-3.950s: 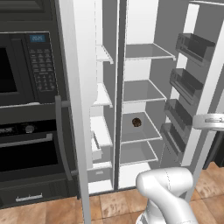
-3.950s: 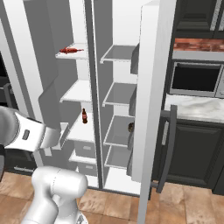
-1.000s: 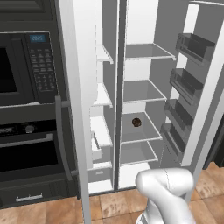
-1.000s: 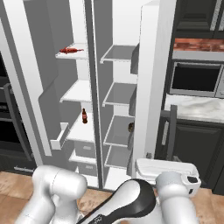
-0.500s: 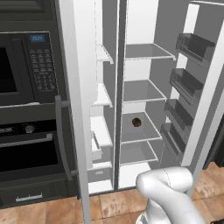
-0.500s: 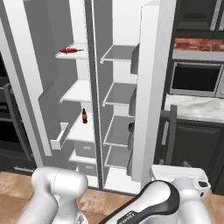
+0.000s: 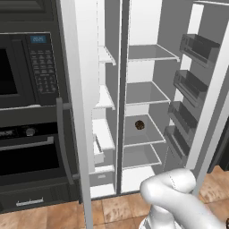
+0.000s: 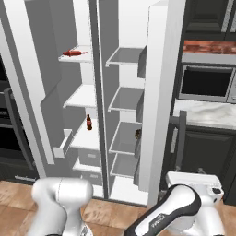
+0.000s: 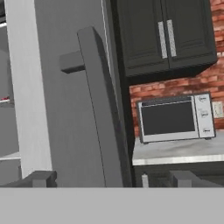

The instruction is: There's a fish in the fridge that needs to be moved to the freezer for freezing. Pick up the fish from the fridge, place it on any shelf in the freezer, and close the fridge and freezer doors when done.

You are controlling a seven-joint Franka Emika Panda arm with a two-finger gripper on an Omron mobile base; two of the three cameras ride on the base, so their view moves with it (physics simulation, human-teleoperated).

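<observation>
Both doors stand open: freezer [image 7: 103, 134] at left, fridge [image 7: 143, 129] beside it with a small dark item, possibly the fish [image 7: 139, 125], on a middle shelf, well apart from the gripper [image 9: 111, 179], jaws spread and empty, facing the fridge door's handle [image 9: 98, 109].

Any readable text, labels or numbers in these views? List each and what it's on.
None can be read.
Wall oven blue display and keypad: characters too blurred.
Microwave control buttons: too small to read.
Bottle in the freezer: label too small.
Fridge door: no markings visible.
</observation>
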